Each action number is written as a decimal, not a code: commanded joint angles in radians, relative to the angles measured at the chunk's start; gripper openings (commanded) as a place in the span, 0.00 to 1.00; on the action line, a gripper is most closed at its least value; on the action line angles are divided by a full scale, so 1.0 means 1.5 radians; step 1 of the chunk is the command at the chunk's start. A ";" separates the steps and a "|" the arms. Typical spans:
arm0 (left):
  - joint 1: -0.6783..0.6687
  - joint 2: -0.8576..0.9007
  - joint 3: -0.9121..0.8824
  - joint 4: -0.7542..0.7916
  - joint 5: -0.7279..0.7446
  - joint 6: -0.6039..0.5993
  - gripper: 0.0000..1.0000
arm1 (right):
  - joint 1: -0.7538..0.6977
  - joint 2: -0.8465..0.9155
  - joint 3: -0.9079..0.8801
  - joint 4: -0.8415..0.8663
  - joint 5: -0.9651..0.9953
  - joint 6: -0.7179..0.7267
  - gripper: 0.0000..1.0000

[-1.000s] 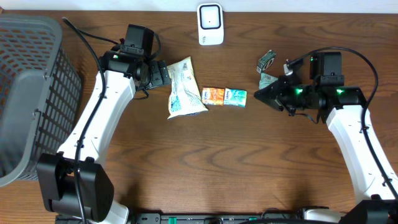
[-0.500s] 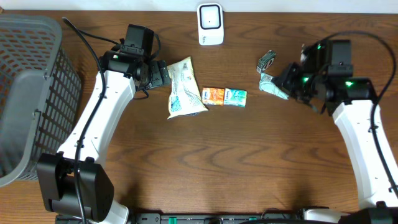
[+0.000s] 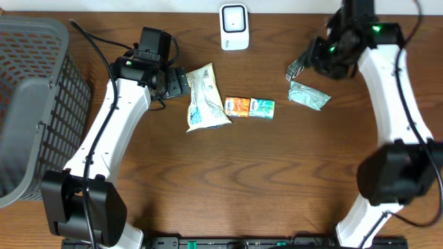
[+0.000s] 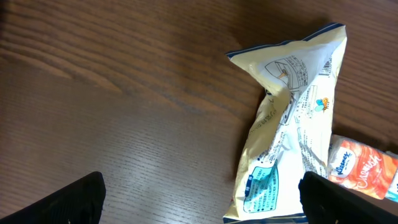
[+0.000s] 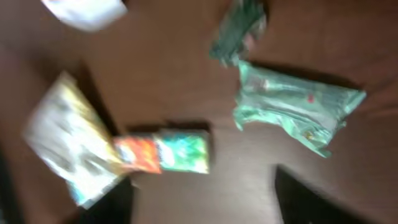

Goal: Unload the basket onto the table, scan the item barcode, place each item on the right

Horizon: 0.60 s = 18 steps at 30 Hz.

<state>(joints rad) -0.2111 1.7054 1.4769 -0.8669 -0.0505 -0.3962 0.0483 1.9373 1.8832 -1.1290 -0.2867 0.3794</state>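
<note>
No scan seemed done: the pale green crinkled packet lay on the wooden surface, short of the white barcode scanner. The left gripper had wide, empty jaws; the right gripper's jaws were too blurred to tell.

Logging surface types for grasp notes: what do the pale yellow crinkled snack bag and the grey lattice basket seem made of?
Pale yellow crinkled snack bag: likely thin plastic film, slightly glossy; creased, printed. Grey lattice basket: probably moulded plastic, matte; uniform grid walls.
</note>
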 commanded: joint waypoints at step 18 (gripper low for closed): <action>0.002 0.000 -0.001 -0.002 -0.001 -0.001 0.98 | 0.012 0.052 -0.089 -0.014 0.157 -0.404 0.98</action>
<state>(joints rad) -0.2111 1.7054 1.4769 -0.8673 -0.0502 -0.3958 0.0494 2.0151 1.8198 -1.1805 -0.0742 -0.1123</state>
